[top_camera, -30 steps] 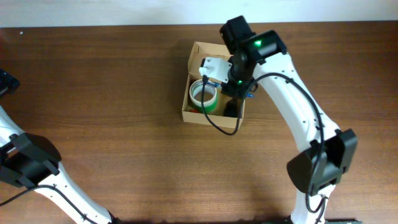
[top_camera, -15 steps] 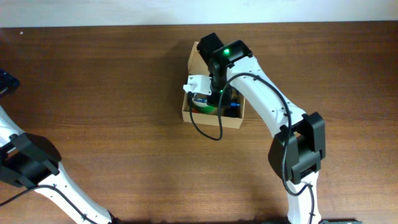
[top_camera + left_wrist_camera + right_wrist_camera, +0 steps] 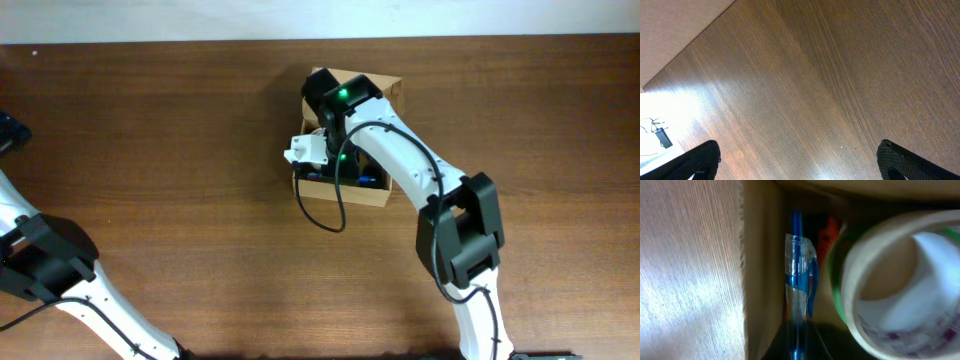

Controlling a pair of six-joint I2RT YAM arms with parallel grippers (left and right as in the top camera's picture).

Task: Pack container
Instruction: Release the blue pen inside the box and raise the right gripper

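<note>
The tan cardboard container (image 3: 387,89) stands open at the table's back middle, and its inner wall (image 3: 762,280) shows in the right wrist view. My right gripper (image 3: 343,172) reaches down into it, shut on a blue pen (image 3: 800,275) that lies along the wall; its fingers meet around the pen (image 3: 800,342). A tape roll (image 3: 890,285) with a green edge lies in the box beside the pen. My left gripper (image 3: 800,162) is open and empty over bare wood, far from the box at the left edge (image 3: 6,130).
An orange object (image 3: 830,230) sits deep in the box behind the pen. The right arm (image 3: 420,175) stretches from the front right across the box. The brown wooden table (image 3: 180,150) surrounds the box.
My right gripper has swung left across the box and lowered into it with the pen. The tape roll is now hidden under the wrist in the overhead view. The left arm is still.
</note>
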